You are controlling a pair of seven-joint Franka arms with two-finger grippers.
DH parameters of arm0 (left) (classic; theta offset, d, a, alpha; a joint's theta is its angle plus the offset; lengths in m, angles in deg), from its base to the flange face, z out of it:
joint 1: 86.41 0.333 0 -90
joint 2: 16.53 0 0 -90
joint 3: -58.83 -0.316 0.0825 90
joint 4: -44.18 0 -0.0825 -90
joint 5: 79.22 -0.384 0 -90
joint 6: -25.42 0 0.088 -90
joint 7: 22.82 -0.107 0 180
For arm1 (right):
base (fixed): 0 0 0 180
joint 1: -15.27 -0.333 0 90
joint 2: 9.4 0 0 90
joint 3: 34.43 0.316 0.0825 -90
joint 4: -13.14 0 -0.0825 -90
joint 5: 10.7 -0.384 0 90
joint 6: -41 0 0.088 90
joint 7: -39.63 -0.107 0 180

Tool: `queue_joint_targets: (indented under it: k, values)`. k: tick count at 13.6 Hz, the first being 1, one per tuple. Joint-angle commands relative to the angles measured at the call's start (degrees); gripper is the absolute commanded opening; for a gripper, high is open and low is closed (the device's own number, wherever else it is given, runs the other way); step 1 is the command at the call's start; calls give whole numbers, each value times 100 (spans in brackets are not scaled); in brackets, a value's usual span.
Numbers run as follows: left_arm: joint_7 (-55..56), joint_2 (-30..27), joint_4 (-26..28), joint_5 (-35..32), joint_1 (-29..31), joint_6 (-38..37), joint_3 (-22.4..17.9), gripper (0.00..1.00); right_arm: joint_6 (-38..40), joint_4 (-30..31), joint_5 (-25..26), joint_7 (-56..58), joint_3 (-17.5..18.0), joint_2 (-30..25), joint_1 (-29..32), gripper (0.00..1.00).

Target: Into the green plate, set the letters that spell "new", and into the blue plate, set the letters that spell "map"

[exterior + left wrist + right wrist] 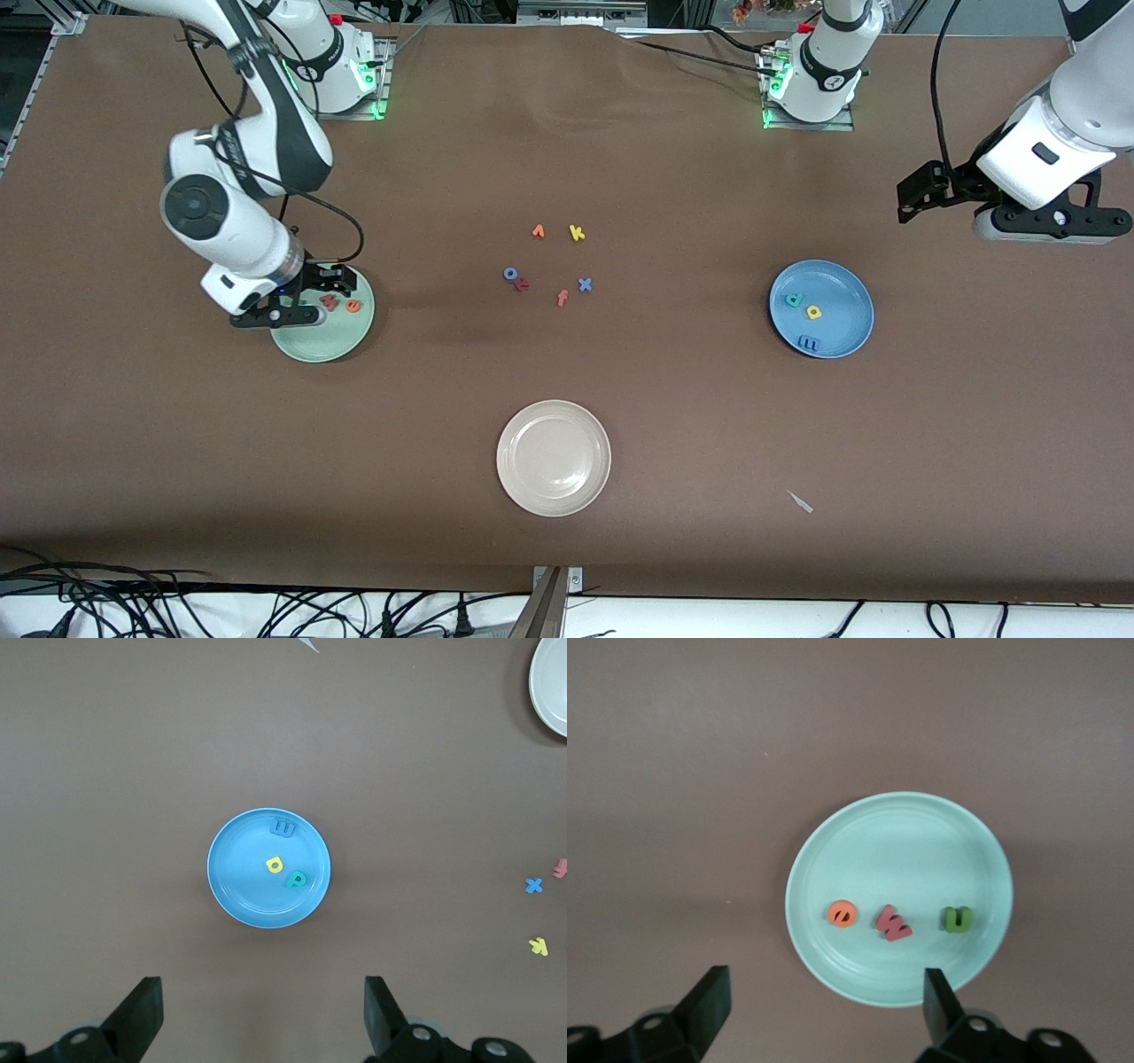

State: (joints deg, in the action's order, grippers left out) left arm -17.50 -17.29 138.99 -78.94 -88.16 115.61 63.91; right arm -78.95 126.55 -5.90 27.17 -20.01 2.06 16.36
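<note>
- The right gripper (312, 299) is hanging over the green plate (833, 850), fingers apart, empty.
- The n (957, 919), e (842, 914) and w (893, 923) are lying in it.
- The left gripper (261, 1014) is waiting spread wide above the table near the blue plate (235, 850), which is holding the m (283, 827) and two round letters.

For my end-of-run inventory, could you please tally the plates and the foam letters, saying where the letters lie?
Plates: 3 (green plate, blue plate, white plate)
Letters in the green plate: 3
Letters in the blue plate: 3
Loose letters on the table: 6
Total: 15

no readable text besides loose foam letters (549, 266).
</note>
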Motion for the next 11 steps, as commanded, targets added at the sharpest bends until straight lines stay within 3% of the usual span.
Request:
queue_joint_targets:
  k: [1,4,7,11]
  values:
    - [-4,59,-164,-160,-9,-124,11,100,909,-739,-365,24,-35,-309,23,100]
    - [-4,59,-164,-160,-9,-124,11,100,1999,-1662,-638,565,-595,-407,15,100]
    - [-4,67,-164,-160,-18,-124,11,100,2703,-2112,-682,1324,-1185,-451,6,100]
    - [-4,67,-164,-160,-18,-124,11,100,2837,-2148,-656,1422,-1230,-486,6,100]
